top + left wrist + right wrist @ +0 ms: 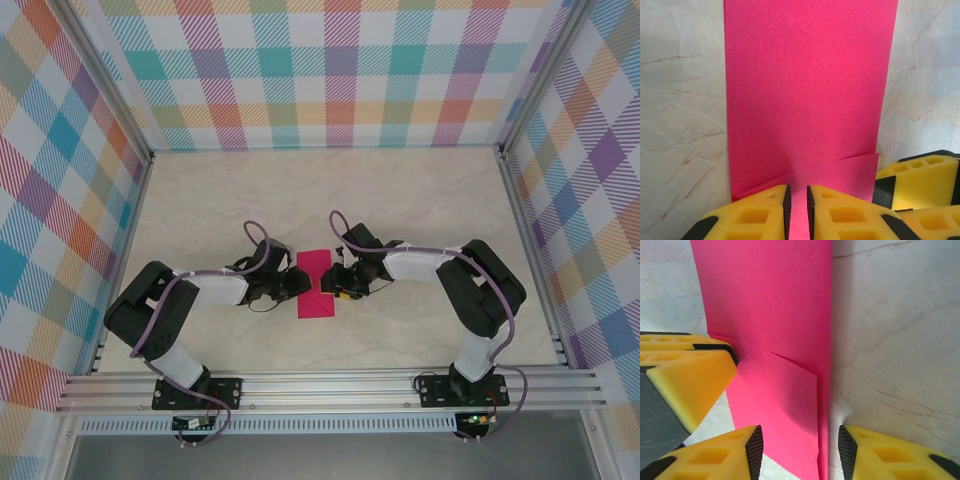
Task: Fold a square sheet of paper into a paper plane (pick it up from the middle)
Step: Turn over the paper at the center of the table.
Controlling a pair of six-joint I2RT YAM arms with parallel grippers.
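Observation:
The square sheet of paper [315, 285] is magenta-pink and lies folded into a tall rectangle on the table between my two grippers. A loose upper flap [840, 172] crosses it at a slant. My left gripper [299, 283] sits low at the sheet's left edge. Its jaws [797, 215] stand a narrow gap apart, with pink paper showing in the gap. My right gripper [339, 287] is at the right edge, part open, straddling the paper's long edge [824, 390] and the flap corner. A paper plane is out of view.
The pale marble-patterned table [420, 200] stretches back to checked walls [320, 70]. An aluminium rail [320, 385] runs along the near edge by the arm bases. The other arm's yellow fingers show in each wrist view [685, 375] [915, 182], close beside the sheet.

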